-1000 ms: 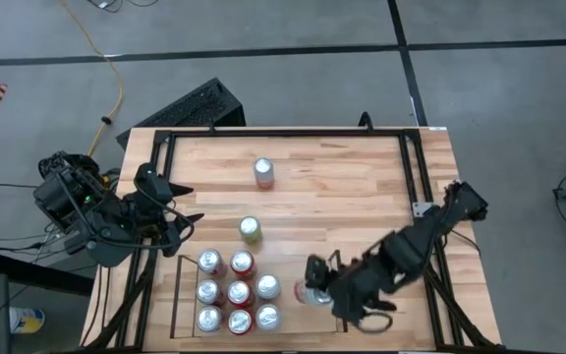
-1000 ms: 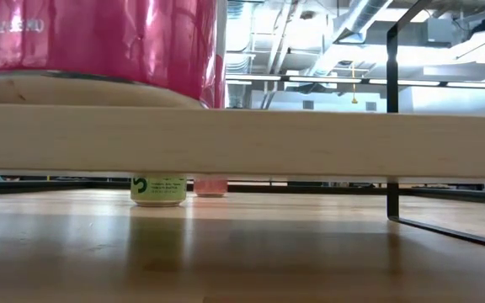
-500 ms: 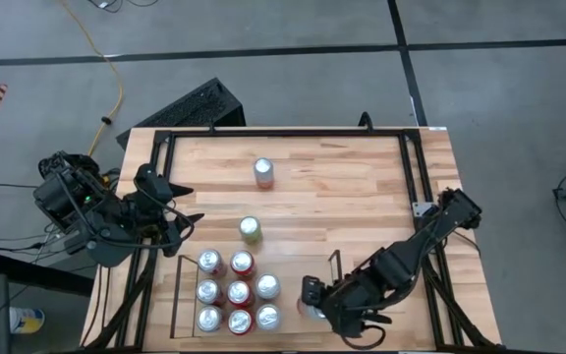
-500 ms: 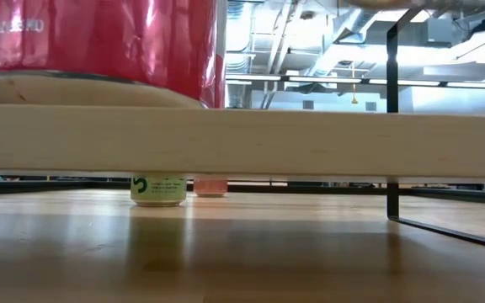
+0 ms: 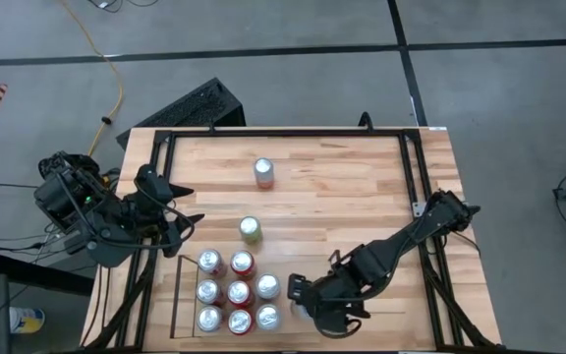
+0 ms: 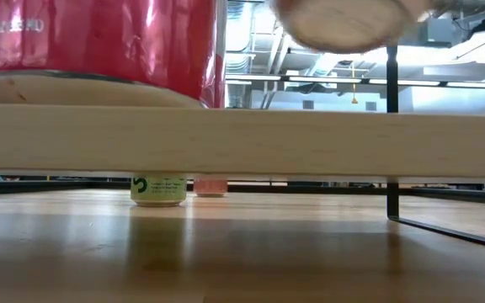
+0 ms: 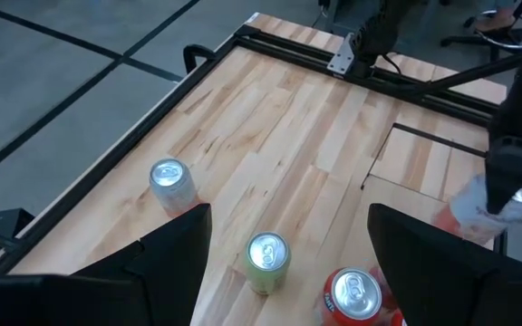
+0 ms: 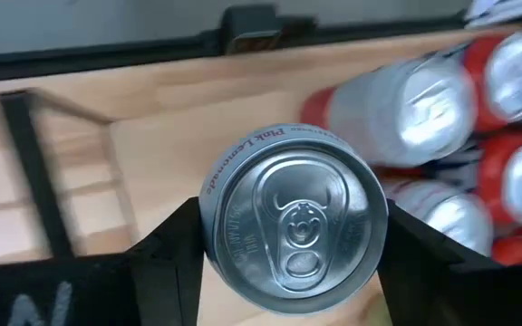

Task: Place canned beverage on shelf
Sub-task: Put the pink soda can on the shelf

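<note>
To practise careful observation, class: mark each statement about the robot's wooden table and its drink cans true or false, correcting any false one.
1. The right gripper holds a silver-topped can. True.
2. The green can stands inside the black-railed shelf. False: it stands outside, on the open table.
3. The left gripper grips a can. False: it is open and empty, at the table's left edge.
4. Eight cans already stand in the shelf. True.
5. The held can already rests on the shelf floor. False: in the low view it hangs above the plank.

shelf point(image 5: 317, 258) right half bare, eight cans point(image 5: 237, 292) crowd its left half
</note>
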You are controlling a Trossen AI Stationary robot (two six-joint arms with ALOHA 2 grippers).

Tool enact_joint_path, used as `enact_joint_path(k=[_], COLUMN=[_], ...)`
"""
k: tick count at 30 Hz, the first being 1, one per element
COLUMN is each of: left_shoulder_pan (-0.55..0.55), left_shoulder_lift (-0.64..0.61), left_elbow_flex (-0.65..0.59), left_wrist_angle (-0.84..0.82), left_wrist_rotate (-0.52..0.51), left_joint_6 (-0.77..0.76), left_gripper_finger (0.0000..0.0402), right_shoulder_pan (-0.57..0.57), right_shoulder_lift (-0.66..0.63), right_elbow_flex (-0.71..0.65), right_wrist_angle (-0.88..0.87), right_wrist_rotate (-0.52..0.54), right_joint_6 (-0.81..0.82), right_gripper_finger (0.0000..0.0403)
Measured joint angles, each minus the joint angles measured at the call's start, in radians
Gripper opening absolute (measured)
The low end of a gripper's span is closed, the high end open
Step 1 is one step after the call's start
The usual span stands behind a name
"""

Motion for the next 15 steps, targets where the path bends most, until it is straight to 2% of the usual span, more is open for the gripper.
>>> enact_joint_path(k=[15], left_shoulder_pan=[0.0], left_shoulder_lift=[0.0], left_elbow_flex=[0.0], left_wrist_angle=[-0.002], left_wrist_rotate=[0.0], left_joint_6=[0.0], left_gripper_finger=[0.0281], right_shoulder_pan=[-0.021], right_shoulder_lift=[0.066], right_elbow_flex=[0.0], right_wrist_angle=[0.05], right_wrist_rotate=[-0.082], right_joint_6=[0.01], right_gripper_finger=[0.0232])
